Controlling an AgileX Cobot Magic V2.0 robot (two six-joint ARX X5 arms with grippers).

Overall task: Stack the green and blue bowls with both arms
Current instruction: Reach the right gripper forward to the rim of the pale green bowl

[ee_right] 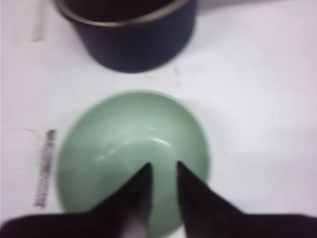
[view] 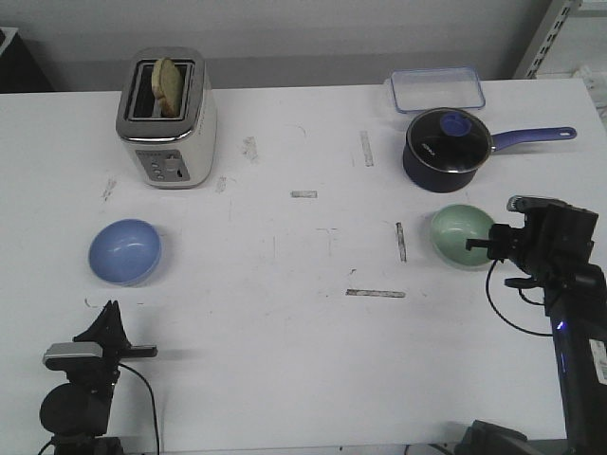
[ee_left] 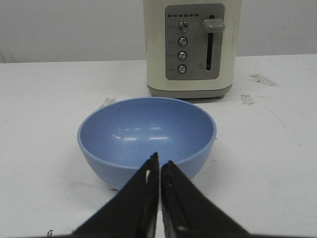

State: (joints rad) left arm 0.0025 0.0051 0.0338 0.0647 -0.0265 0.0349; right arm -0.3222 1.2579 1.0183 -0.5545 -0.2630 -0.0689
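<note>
The light blue bowl (view: 125, 251) sits upright on the left of the white table, in front of the toaster. My left gripper (view: 110, 309) is a short way nearer than it, pointed at it and shut with nothing held (ee_left: 159, 161); the blue bowl (ee_left: 146, 134) fills the view just beyond the tips. The pale green bowl (view: 461, 233) rests on the right, near the saucepan. My right gripper (view: 474, 245) hangs over its right rim, fingers a little apart and open (ee_right: 163, 167) above the green bowl's (ee_right: 129, 144) inside. The right wrist view is blurred.
A cream toaster (view: 168, 118) with bread in one slot stands at the back left. At the back right a dark blue lidded saucepan (view: 448, 144) sits just behind the green bowl, its handle pointing right. Behind the saucepan lies a clear plastic container (view: 435, 90). Tape marks dot the table.
</note>
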